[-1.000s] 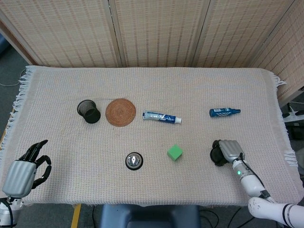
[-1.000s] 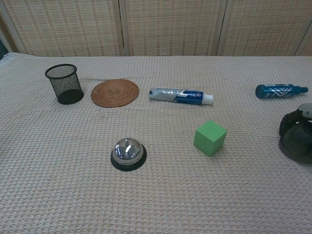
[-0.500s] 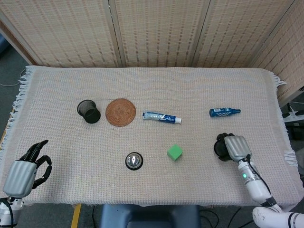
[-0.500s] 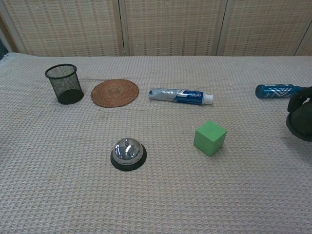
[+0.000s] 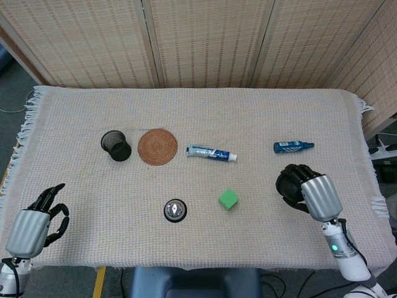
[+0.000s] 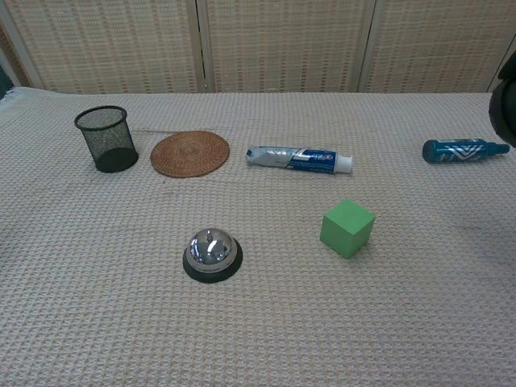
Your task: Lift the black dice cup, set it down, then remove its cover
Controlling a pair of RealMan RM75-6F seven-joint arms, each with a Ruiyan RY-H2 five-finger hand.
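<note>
The black dice cup (image 5: 287, 184) is held in the air at the right side of the table, my right hand (image 5: 315, 194) wrapped around it from the right. In the chest view only a dark sliver of the dice cup (image 6: 505, 109) shows at the right edge, well above the cloth. Its cover cannot be made out apart from the body. My left hand (image 5: 34, 225) hangs at the front left corner, above the cloth, holding nothing, fingers loosely apart.
On the cloth lie a black mesh pen cup (image 5: 116, 145), a round woven coaster (image 5: 157, 146), a toothpaste tube (image 5: 211, 153), a blue bottle (image 5: 293, 146) behind the raised cup, a green cube (image 5: 228, 199) and a call bell (image 5: 175, 210).
My right hand has lifted the dice cup off the cloth and risen steadily; in the chest view it climbs from mid-right to the upper right edge. The left hand has barely moved.
</note>
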